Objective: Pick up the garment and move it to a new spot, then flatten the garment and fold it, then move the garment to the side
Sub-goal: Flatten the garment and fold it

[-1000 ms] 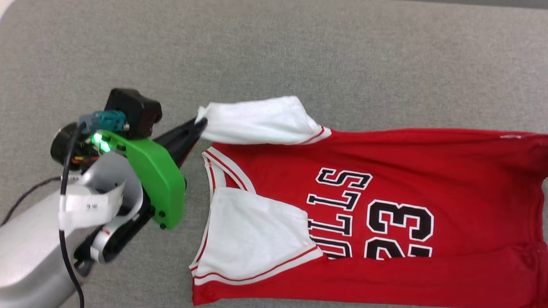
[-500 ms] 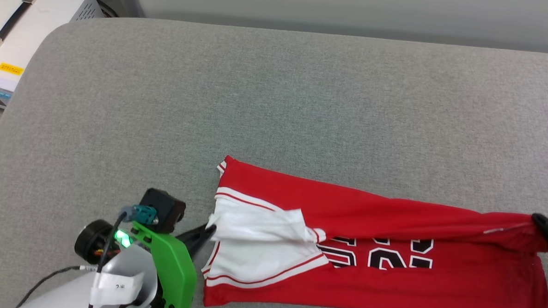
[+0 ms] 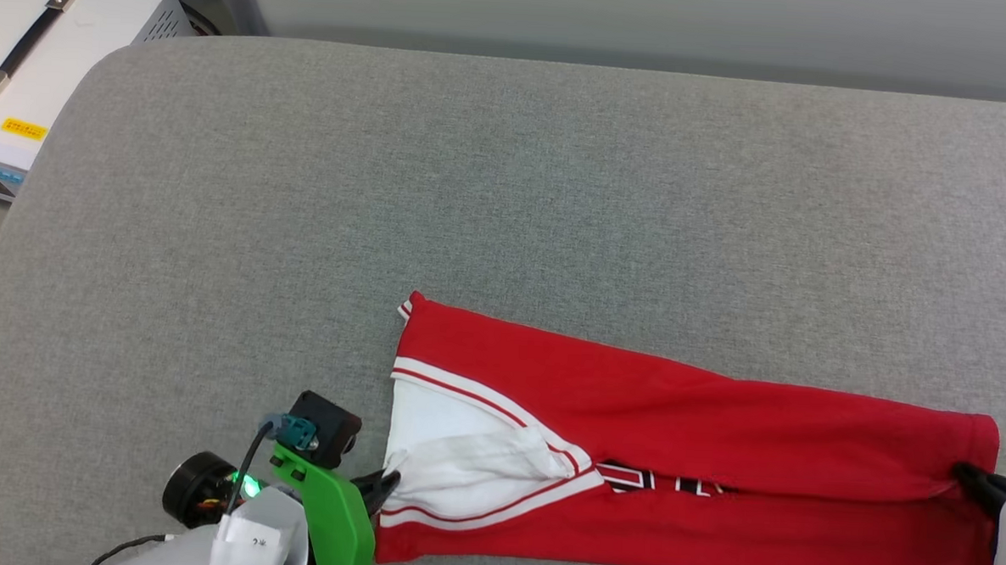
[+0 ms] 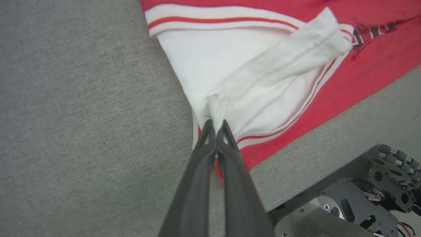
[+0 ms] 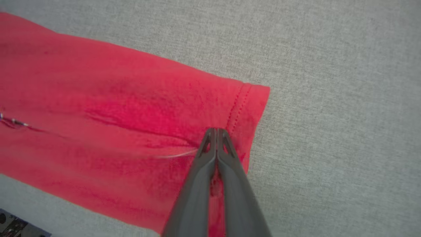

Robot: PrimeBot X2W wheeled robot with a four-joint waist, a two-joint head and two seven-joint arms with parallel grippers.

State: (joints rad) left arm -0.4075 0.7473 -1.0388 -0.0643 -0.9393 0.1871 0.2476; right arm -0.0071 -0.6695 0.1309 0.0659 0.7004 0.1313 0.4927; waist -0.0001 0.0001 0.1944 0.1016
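Note:
The garment (image 3: 683, 426), a red jersey with white sleeves, lies folded lengthwise near the front of the grey padded table (image 3: 507, 189), its far half laid toward the near edge. My left gripper (image 3: 388, 484) is shut on the white sleeve cloth at the garment's left end; the left wrist view shows the gripper (image 4: 216, 125) pinching a bunched white fold of the garment (image 4: 263, 75). My right gripper (image 3: 966, 477) is shut on the red hem at the right end. In the right wrist view that gripper (image 5: 217, 132) grips the garment (image 5: 131, 108) beside its stitched edge. The chest print is mostly covered.
A white equipment box (image 3: 28, 83) with a black handle stands off the table's far left corner. The table's near edge runs just below the garment, with part of the robot's base (image 4: 358, 200) beyond it in the left wrist view.
The camera tilted up, shifting the whole picture. Both grippers carried the garment's far edge toward the near edge, folding the jersey over itself and covering most of the print.

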